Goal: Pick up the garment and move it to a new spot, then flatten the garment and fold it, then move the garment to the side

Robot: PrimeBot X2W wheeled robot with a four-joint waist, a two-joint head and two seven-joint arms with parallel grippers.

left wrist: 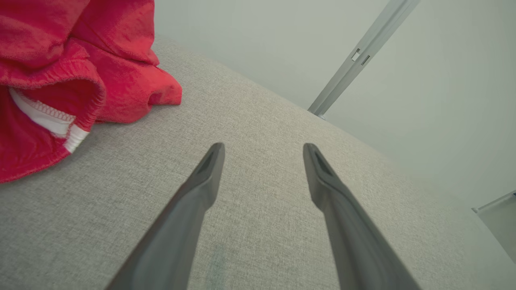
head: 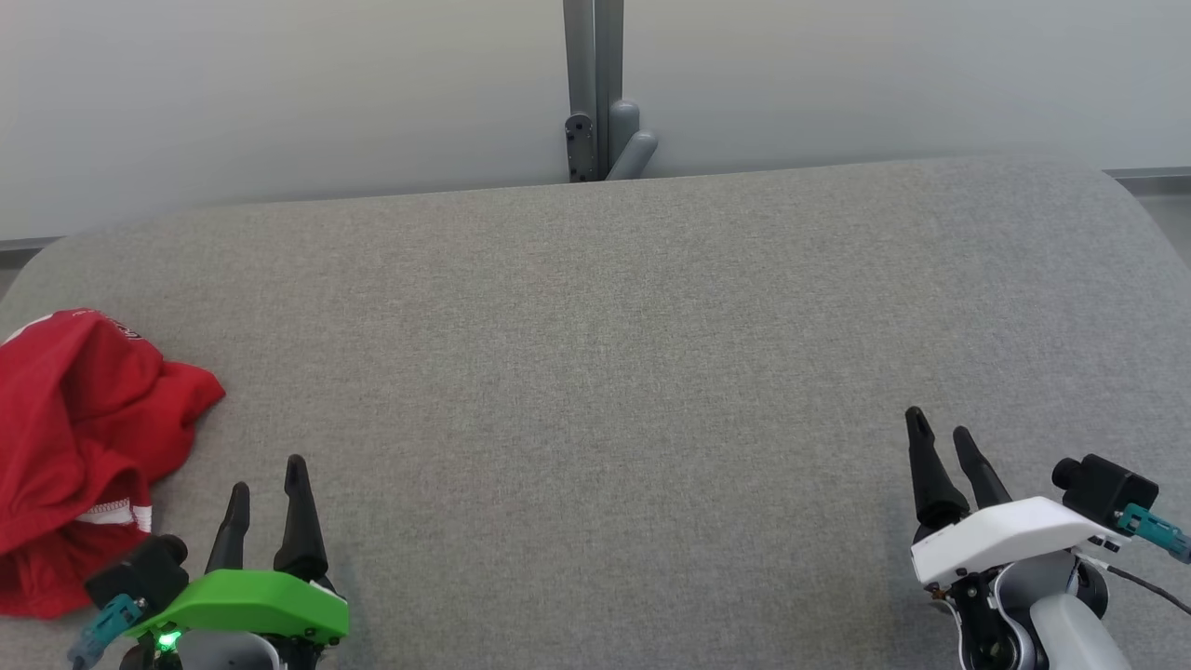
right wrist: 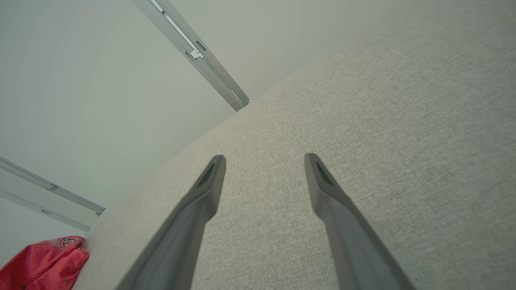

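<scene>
Nearest the robot, the left gripper [head: 268,473] hangs low over the near edge of the worktop [head: 614,354], jaws spread and empty. The right gripper [head: 938,422] sits toward the opposite near corner, well apart from it, jaws likewise spread with nothing between them.

Just beside the left gripper, on its outer side, lies the garment [head: 79,437]. It is a red, crumpled heap at the left end of the worktop, partly cut off by the edge of the head view. A white-trimmed hem [head: 121,512] faces the gripper, and in the left wrist view it forms a raised, rolled lip. Neither jaw touches the cloth.

The step in hand, as judged, is the first pick-up, not yet begun.

- Use the left arm, since the right is too far off to help.
- Turn the jaws toward the heap and close on a raised fold or the trimmed hem, not on a flat layer, so the tips do not dig into the worktop's fabric cover.
- Take a single edge where possible. A bite through several layers is likely to carry the heap as a knot and hinder flattening.
- Lift until the cloth hangs free before traversing.

Farther out, the middle of the worktop offers a broad grey area within reach of both arms, a suitable new spot. Beyond the far edge stand a pale wall [head: 279,93] and a grey post [head: 595,84].
</scene>
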